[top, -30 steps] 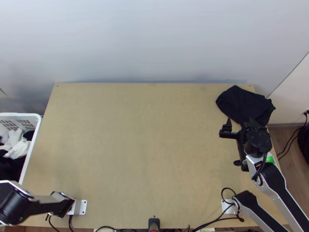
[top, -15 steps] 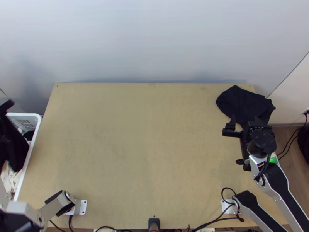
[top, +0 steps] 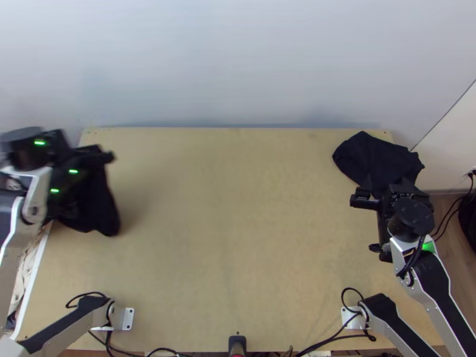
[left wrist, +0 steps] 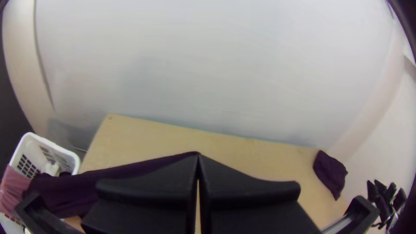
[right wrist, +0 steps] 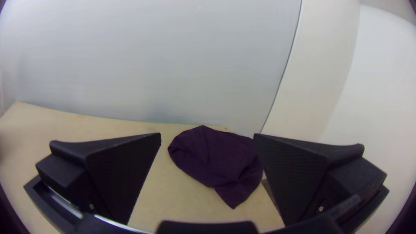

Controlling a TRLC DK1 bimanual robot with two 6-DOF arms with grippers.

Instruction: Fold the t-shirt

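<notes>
On the light wooden surface (top: 238,208), a dark cloth (top: 372,157) lies bunched at the far right corner, partly past the edge. Metal plates (top: 128,319) are near the front.

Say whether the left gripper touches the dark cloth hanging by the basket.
Touching. In the left wrist view, the left gripper has the dark cloth pinched between its fingers.

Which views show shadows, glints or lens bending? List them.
Top view: soft shadow on the table beside the held cloth; green lights glow on both arms. Left wrist view: dark corners, wall edge bowed. Right wrist view: table's far edge curved, dark corners, glint on a metal strip.
</notes>
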